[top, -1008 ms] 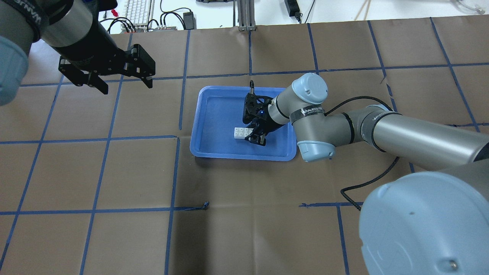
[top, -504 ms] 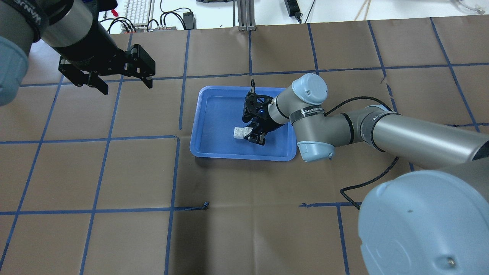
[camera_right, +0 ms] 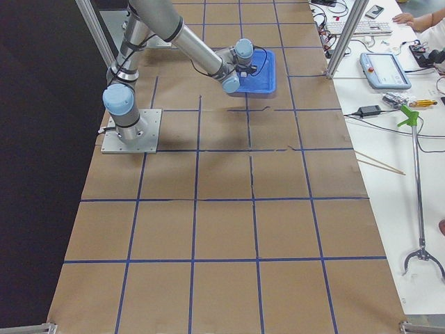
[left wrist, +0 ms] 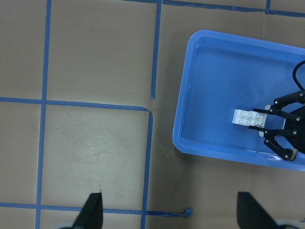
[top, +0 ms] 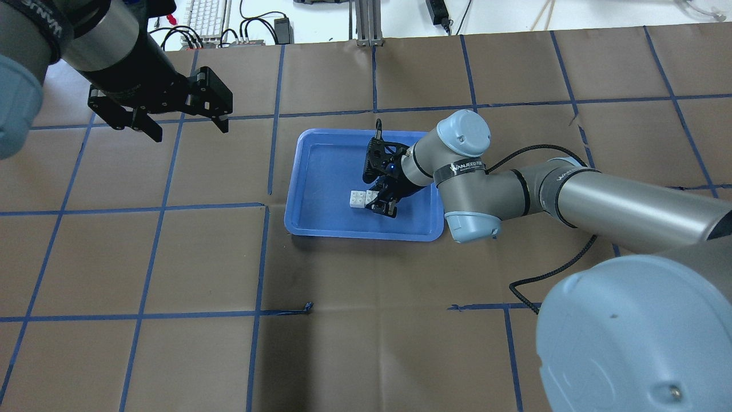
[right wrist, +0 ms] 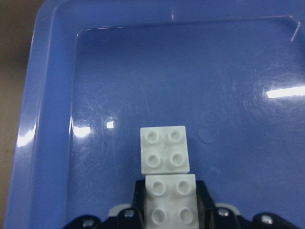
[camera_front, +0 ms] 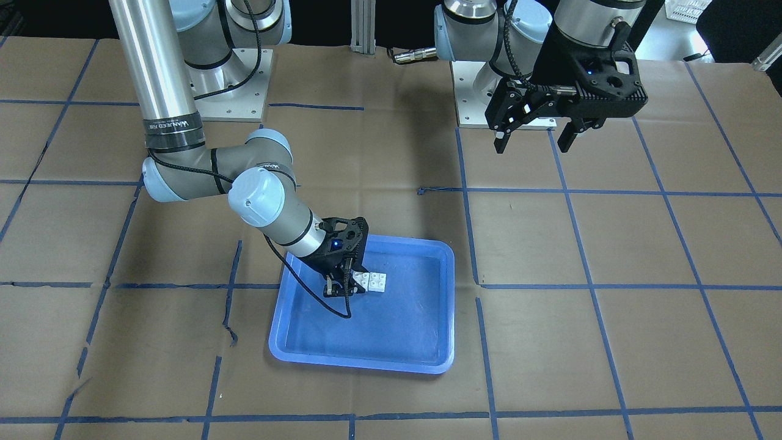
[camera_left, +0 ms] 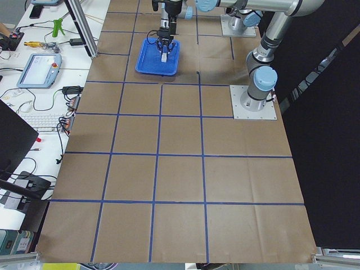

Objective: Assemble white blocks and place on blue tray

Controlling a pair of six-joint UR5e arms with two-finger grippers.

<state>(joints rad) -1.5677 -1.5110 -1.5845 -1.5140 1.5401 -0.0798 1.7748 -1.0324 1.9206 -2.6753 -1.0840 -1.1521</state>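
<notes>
Around the middle of the worktop's depth, on the left-end side of the tray, the left gripper (camera_front: 531,148) is hanging high above the paper. Its fingers are spread with nothing between them, well apart from the work. Also around the middle of the worktop, the right gripper (right wrist: 170,193) is reaching down into the blue tray (top: 326,166) and clenching one of the two white blocks (top: 361,198), its pads pressing that block's two sides. This held block (right wrist: 170,205) is sitting studs-up, low over the tray floor; whether it is touching the floor I cannot tell. The free block (right wrist: 164,149) is lying flat just beside it, toward the worktop's left end and slightly offset. I cannot tell either whether the two are truly locked together. The step in hand is looking like set-down and release. It is calling for a level wrist, a gentle press until the block is bearing on the floor, fingers parting only a little, then a straight lift so the pads are not dragging either block.
</notes>
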